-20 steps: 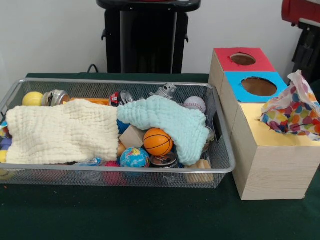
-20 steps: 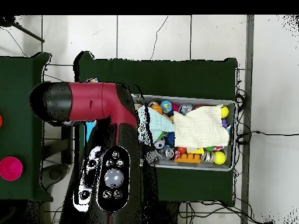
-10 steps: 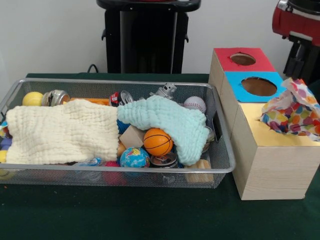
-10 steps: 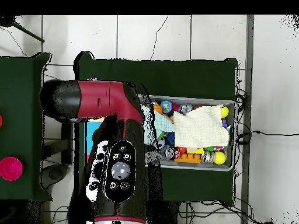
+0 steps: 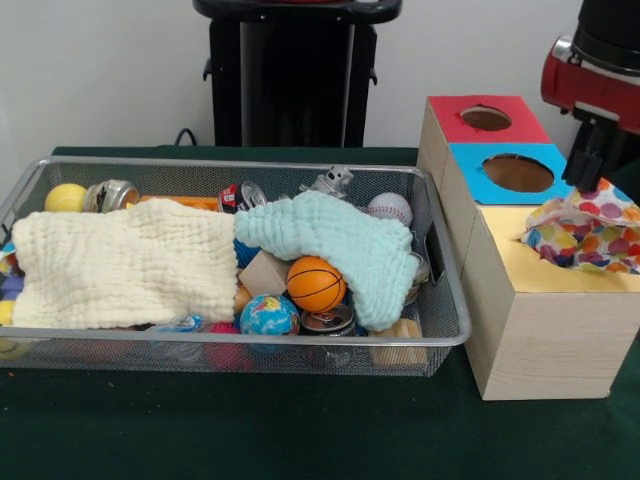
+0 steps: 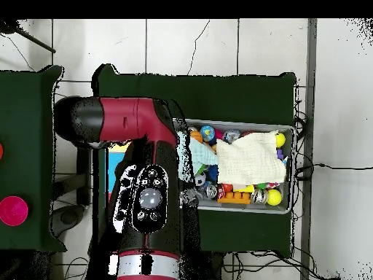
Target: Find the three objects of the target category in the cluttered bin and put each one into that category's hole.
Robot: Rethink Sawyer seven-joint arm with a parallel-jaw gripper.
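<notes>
Where cloths (image 5: 330,240) end, bin rim (image 5: 448,300).

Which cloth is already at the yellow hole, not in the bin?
The multicoloured polka-dot cloth, bunched on the box's yellow section. The cream cloth and mint cloth still lie in the wire bin.

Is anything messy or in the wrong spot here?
Yes. A colourful dotted cloth is bunched up on the yellow top of the sorting box, half stuffed in and still sticking out. In the wire bin, a cream cloth and a mint cloth lie crumpled over the balls and toys, hiding many.
</notes>
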